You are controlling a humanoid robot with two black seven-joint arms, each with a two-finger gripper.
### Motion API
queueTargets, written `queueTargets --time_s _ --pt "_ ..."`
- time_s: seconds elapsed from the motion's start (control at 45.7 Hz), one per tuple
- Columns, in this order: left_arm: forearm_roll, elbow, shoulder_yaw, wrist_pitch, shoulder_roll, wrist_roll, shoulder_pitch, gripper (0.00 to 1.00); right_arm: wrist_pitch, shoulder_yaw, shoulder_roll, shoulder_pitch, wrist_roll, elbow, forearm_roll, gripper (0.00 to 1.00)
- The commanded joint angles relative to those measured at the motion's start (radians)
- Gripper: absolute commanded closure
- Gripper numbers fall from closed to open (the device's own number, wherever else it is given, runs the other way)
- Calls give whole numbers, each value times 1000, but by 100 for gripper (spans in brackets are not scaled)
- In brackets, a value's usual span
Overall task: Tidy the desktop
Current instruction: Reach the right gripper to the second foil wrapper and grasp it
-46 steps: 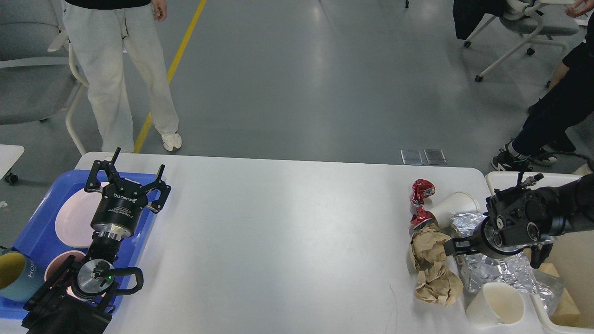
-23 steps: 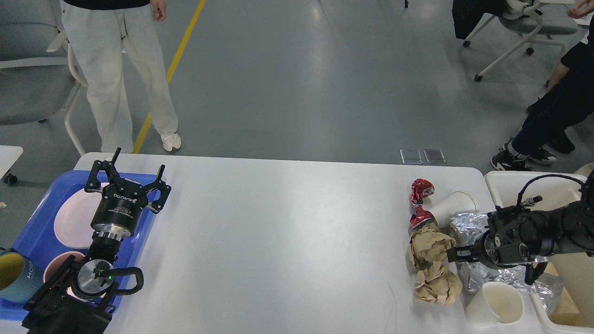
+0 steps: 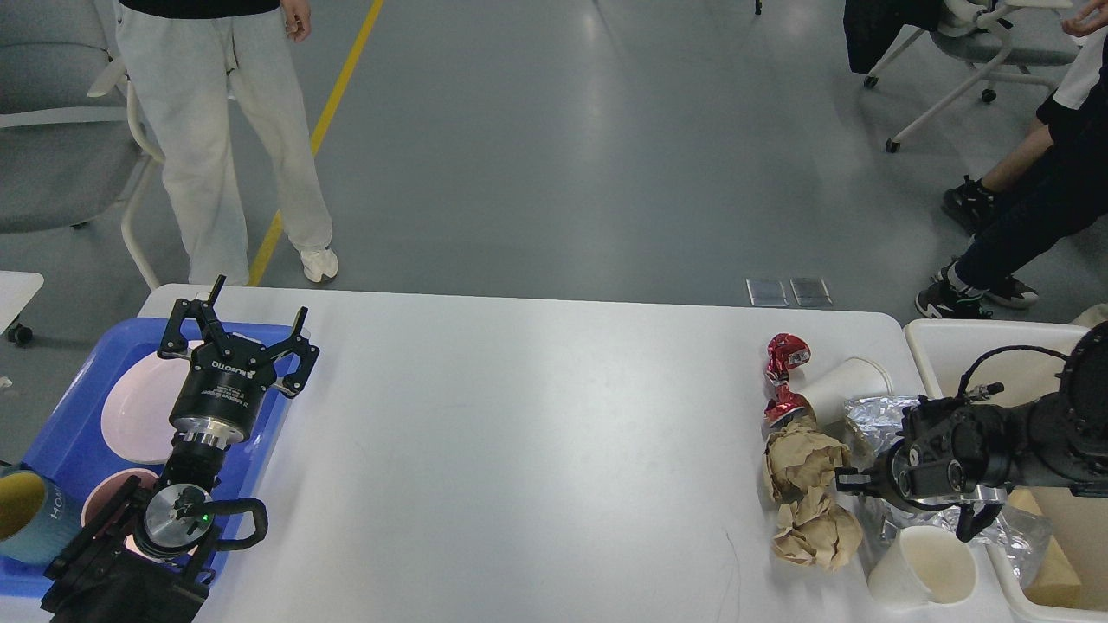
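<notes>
The white desktop carries a heap of rubbish at its right end: two crushed red cans, a tipped white paper cup, two balls of brown paper, crumpled foil and another white cup. My right gripper hangs low over the foil, beside the brown paper. Its fingers are spread, one toward the paper and one down to the right, so it looks open. Whether it touches the foil is hidden. My left gripper stands open above the blue tray, holding nothing.
In the blue tray lie a pink plate, a pink bowl and a yellow-lined cup. A cream-white bin stands off the table's right end. People and chairs are beyond the far edge.
My right gripper has sunk lower over the foil and its arm has come slightly to the left. The left arm has not moved. The seated person at right shifted a leg.
</notes>
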Motion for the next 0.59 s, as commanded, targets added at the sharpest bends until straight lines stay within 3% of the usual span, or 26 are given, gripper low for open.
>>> queueTargets --time_s 0.0,0.569 --pt "0 0 0 0 0 0 0 3 1 3 1 1 0 1 2 100" --pt "0 0 0 0 0 0 0 3 11 21 -16 36 -7 3 3 100"
